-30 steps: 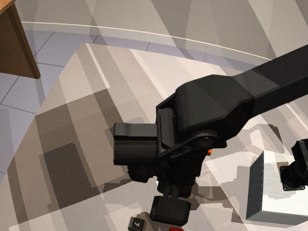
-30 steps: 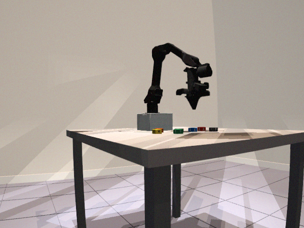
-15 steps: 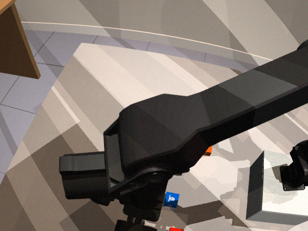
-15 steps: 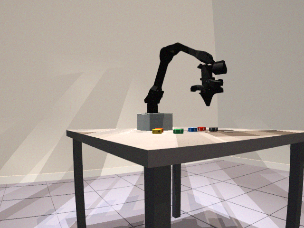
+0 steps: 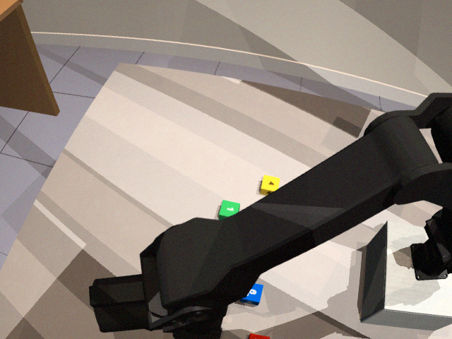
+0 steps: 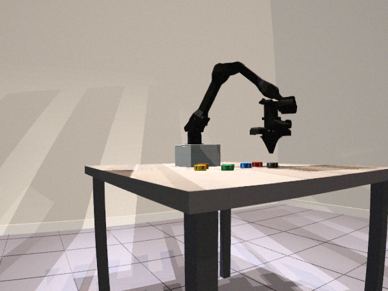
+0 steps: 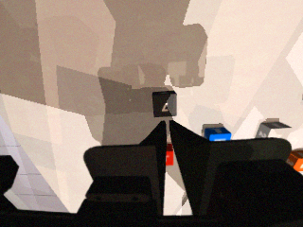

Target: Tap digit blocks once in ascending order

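My gripper [image 6: 271, 152] [image 7: 167, 124] is shut and empty, in the air above the black block [image 6: 272, 165] [image 7: 160, 101]. The black block's digit is partly shaded; it looks like a 7. A blue block [image 5: 256, 294] [image 6: 245, 165] [image 7: 217, 132] shows a 6 in the top view. A red block [image 5: 259, 336] [image 6: 257, 164] [image 7: 169, 157] is partly behind the fingers in the wrist view. A green block [image 5: 229, 208] [image 6: 227, 167] shows 1, a yellow block [image 5: 270, 183] [image 6: 200, 167] shows 4. A grey-white block [image 7: 263, 132] seems to show 2. An orange block [image 7: 297, 162] is at the right edge.
The arm's pale base box [image 5: 416, 292] [image 6: 197, 154] stands on the table [image 5: 145, 145] [image 6: 250, 183]. The arm crosses the top view and hides the black, orange and grey-white blocks there or leaves them out of frame. Strong shadows fall over the table.
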Controlling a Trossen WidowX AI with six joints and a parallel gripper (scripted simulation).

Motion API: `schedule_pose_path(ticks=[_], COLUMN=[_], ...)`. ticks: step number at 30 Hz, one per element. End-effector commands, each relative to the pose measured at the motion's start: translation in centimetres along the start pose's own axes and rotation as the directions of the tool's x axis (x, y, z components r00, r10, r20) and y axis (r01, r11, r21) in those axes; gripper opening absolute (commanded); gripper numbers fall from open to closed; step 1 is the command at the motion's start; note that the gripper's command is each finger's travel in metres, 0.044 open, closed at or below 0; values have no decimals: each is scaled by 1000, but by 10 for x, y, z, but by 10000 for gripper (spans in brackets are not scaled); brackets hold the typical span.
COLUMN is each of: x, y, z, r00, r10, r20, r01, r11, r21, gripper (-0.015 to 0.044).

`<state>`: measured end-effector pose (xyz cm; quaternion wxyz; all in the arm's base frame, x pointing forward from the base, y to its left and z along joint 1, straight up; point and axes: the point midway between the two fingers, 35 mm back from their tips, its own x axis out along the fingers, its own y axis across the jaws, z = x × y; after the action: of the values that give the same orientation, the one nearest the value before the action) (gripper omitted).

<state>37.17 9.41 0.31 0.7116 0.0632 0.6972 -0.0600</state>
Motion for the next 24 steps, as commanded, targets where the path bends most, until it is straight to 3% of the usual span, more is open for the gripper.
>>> schedule_pose_path(ticks=[1, 24], x=[14, 44], y=[1, 1], z=[0, 0], r00=[1000, 1000], r10=[5, 5], r20=[8, 8], r01=[-5, -5], r11=[1000, 1000], r21=[6, 6], gripper=[20, 20])
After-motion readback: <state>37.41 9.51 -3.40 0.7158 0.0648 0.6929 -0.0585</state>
